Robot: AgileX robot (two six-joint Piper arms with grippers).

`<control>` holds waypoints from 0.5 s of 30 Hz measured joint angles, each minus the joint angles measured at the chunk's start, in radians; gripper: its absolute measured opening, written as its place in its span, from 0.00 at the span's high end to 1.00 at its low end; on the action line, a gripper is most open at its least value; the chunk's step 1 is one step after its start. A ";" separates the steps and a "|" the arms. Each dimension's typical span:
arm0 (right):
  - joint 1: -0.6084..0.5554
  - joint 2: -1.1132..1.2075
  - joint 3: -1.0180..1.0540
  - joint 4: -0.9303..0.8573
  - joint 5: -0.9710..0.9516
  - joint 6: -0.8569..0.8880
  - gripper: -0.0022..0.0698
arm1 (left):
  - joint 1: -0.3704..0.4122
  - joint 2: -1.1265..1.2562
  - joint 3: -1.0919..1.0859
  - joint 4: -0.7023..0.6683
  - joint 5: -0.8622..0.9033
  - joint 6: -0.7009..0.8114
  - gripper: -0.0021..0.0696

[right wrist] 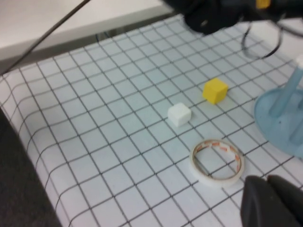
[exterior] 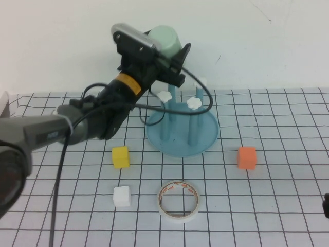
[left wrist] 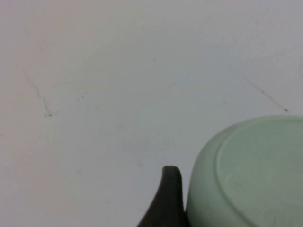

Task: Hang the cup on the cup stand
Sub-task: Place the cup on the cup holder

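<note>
My left gripper (exterior: 168, 51) is wide open around the pale mint-green cup (exterior: 167, 40) and holds it tilted, bottom up and toward the back wall, above the back left of the cup stand (exterior: 205, 138). The stand is a round blue dish with upright blue pegs topped by white flower caps (exterior: 194, 103). In the left wrist view the cup's bottom (left wrist: 255, 175) fills the corner beside one dark finger (left wrist: 166, 198). My right gripper (right wrist: 273, 201) is shut and empty, high above the mat; only a dark bit of it shows at the right edge of the high view (exterior: 326, 206).
On the checked mat lie a yellow cube (exterior: 121, 156), a white cube (exterior: 122, 196), an orange cube (exterior: 247, 157) and a tape roll (exterior: 178, 200). The right wrist view shows the tape roll (right wrist: 217, 161), the white cube (right wrist: 179, 114), the yellow cube (right wrist: 215, 90) and the stand's base (right wrist: 279, 118).
</note>
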 joint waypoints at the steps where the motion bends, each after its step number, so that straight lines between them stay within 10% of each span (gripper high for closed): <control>1: 0.000 0.000 0.000 -0.004 0.006 0.005 0.96 | 0.000 0.011 -0.033 0.002 0.025 0.002 0.14; 15: 0.000 0.000 0.011 -0.049 0.043 0.050 0.96 | 0.000 0.142 -0.177 0.101 0.213 -0.016 0.14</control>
